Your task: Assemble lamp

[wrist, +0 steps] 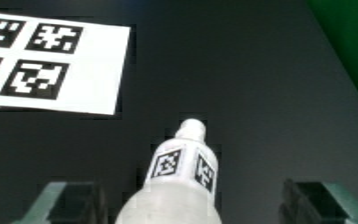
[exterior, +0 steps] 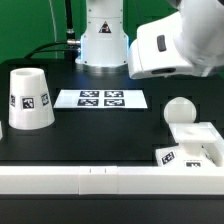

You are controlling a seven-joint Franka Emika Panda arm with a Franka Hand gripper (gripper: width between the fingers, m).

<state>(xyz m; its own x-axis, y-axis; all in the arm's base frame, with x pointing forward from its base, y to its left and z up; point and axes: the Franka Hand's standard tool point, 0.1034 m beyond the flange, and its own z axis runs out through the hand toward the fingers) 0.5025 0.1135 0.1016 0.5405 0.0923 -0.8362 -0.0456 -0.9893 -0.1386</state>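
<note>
The white bulb (wrist: 179,175) shows large in the wrist view, tags on its side and its narrow end pointing away from the camera. My gripper (wrist: 190,205) is open. Its dark fingers (wrist: 60,203) stand wide apart on either side of the bulb, with a gap on each side. In the exterior view the bulb's round head (exterior: 180,110) sits just behind the flat base (exterior: 192,146) at the right front. The tapered shade (exterior: 28,98) stands upright at the exterior view's left. The arm's white hand (exterior: 168,45) hangs above the bulb; its fingers are hidden there.
The marker board (exterior: 100,99) lies flat mid-table and shows in the wrist view (wrist: 43,60). A white rail (exterior: 80,182) runs along the table's front edge. The robot's base (exterior: 102,40) stands at the back.
</note>
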